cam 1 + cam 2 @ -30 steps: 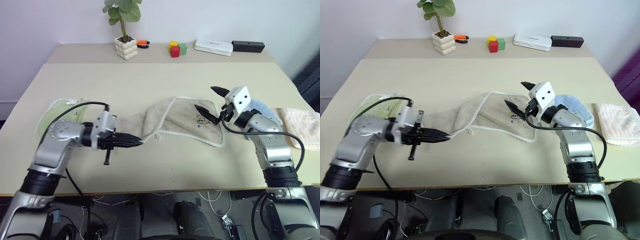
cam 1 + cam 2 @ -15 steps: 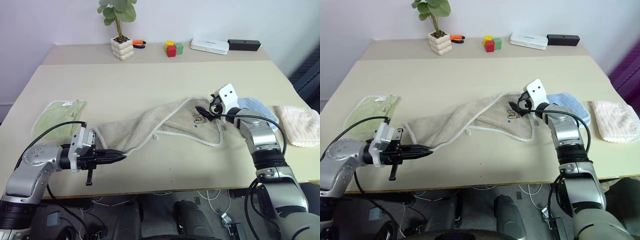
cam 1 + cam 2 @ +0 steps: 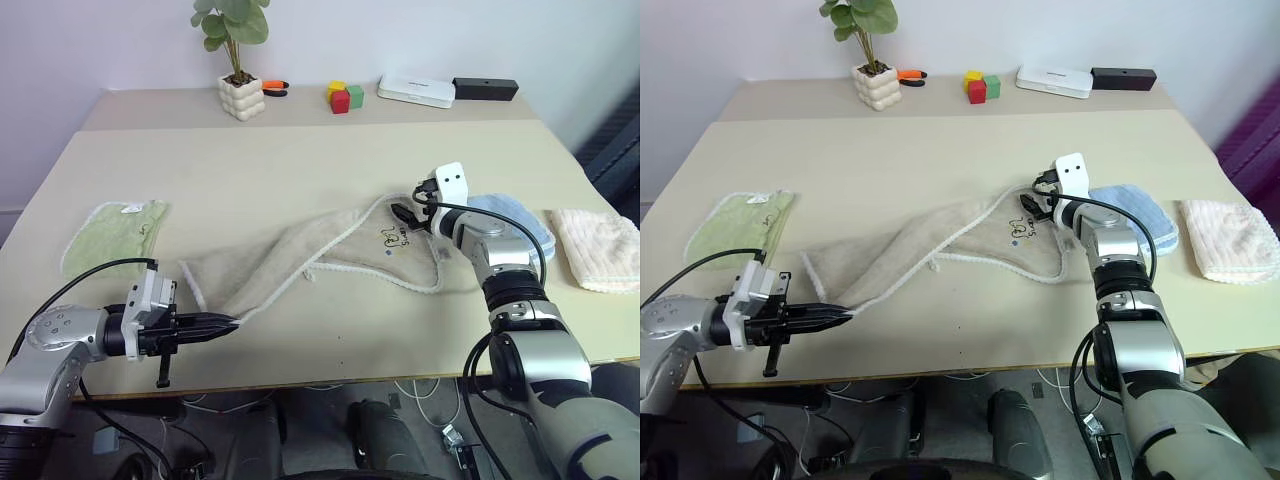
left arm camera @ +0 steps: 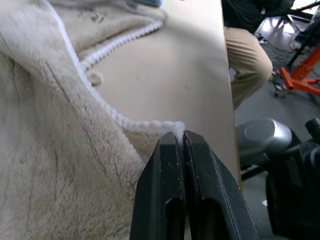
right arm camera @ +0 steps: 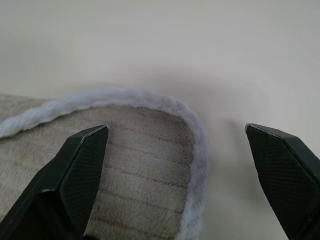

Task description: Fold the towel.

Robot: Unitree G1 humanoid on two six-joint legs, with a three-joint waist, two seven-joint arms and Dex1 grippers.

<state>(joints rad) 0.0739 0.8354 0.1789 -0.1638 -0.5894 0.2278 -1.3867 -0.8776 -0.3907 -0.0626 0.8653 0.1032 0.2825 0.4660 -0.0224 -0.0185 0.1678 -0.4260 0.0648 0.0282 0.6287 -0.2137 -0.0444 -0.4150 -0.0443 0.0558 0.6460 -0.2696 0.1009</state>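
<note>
Towel (image 3: 300, 262) sprawled rumpled across the middle of the counter (image 3: 300, 170). Left hand (image 3: 228, 324) clamped on the near corner hem; right hand (image 5: 175, 150) spread wide over the far corner. Best to close squarely across that edging before lifting, keeping both corners level.

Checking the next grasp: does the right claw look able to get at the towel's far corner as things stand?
Probably yes. The right claw is open, with the towel corner's whitish edging lying flat between its fingers and nothing over it.
</note>
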